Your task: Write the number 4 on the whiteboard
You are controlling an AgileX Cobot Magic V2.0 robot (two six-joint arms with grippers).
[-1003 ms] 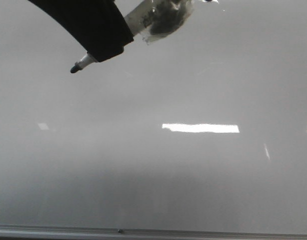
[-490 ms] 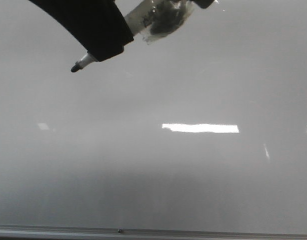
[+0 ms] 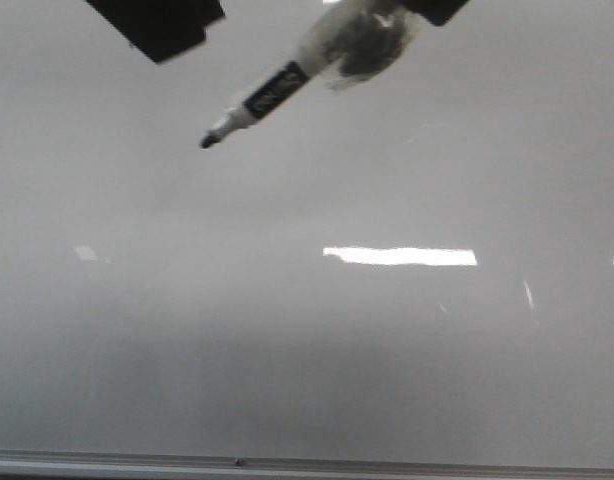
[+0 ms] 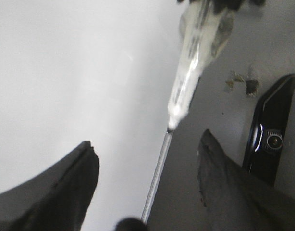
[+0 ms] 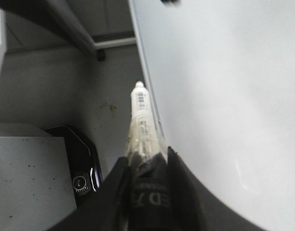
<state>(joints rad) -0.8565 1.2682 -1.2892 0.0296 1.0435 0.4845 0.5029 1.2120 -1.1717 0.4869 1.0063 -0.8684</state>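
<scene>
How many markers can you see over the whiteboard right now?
1. The marker hangs over the upper middle of the whiteboard, held by the right gripper, tip pointing down-left. No others are visible in any view.

A marker (image 3: 262,98) slants across the top centre of the frame, tip toward lower left, over the bare grey whiteboard (image 3: 307,360) with its metal edge along the bottom.

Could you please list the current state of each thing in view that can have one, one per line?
Whiteboard: blank, no number 4 written yet.
Marker: uncapped, tilted, tip pointing toward the board; whether it touches cannot be told.
Right pincer: shut on the marker.
Left pincer: open, holding nothing.
</scene>
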